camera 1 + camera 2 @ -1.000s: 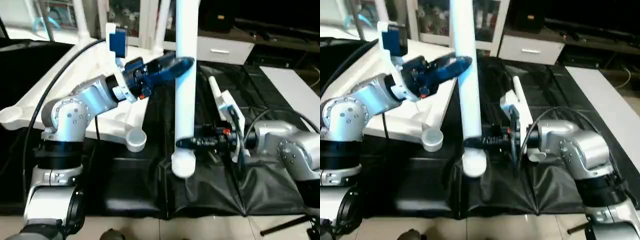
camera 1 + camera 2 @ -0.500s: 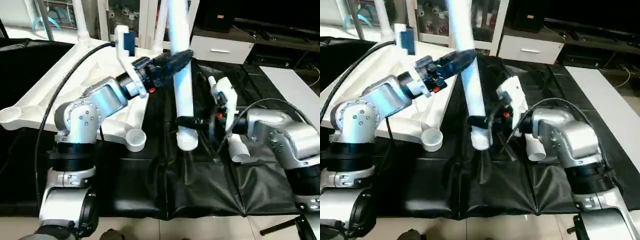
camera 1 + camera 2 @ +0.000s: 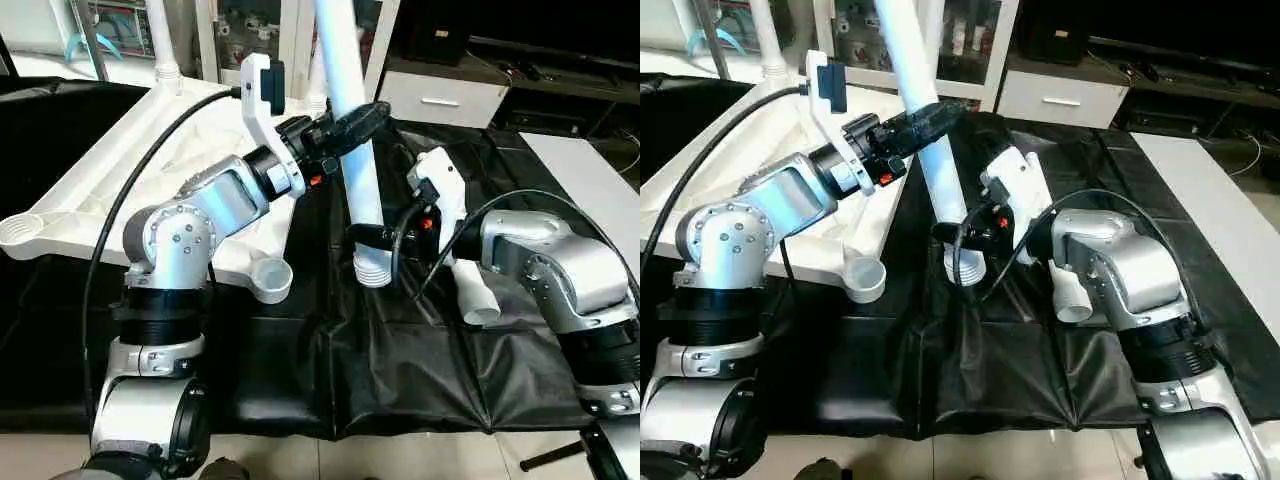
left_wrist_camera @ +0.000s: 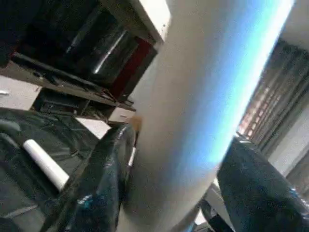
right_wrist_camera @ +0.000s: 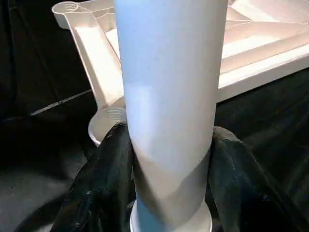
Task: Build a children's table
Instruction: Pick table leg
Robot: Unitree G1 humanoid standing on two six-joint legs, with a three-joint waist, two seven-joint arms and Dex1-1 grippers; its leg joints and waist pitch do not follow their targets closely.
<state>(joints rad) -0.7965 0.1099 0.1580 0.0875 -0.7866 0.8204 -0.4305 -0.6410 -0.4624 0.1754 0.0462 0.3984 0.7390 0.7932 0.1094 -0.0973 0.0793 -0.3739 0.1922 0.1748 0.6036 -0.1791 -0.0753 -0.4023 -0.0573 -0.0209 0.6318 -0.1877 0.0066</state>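
A white leg (image 3: pixel 340 50) stands nearly upright over the black cloth, its top leaning to my left and its wide threaded end (image 3: pixel 372 272) low. My left gripper (image 3: pixel 365 112) is shut on its middle, and the fingers (image 4: pixel 104 174) press both sides of the leg (image 4: pixel 193 121). My right gripper (image 3: pixel 368 237) is shut on the leg (image 5: pixel 169 96) just above the lower end. The upturned tabletop (image 3: pixel 120 150) lies to the left. Its near corner socket (image 3: pixel 270 278) sits a little left of the leg's end. Another leg (image 3: pixel 163 40) stands in a far socket.
A spare white leg (image 3: pixel 470 290) lies on the black-draped work table (image 3: pixel 400 380) under my right forearm. A black cable (image 3: pixel 110 220) loops over my left arm. Behind stand a low cabinet (image 3: pixel 440 100) and, at the right, a white board (image 3: pixel 590 180).
The leg has tipped from vertical, its top going left, and its lower end has moved back from the cloth's front. My right wrist has turned round it, and my left arm has shifted.
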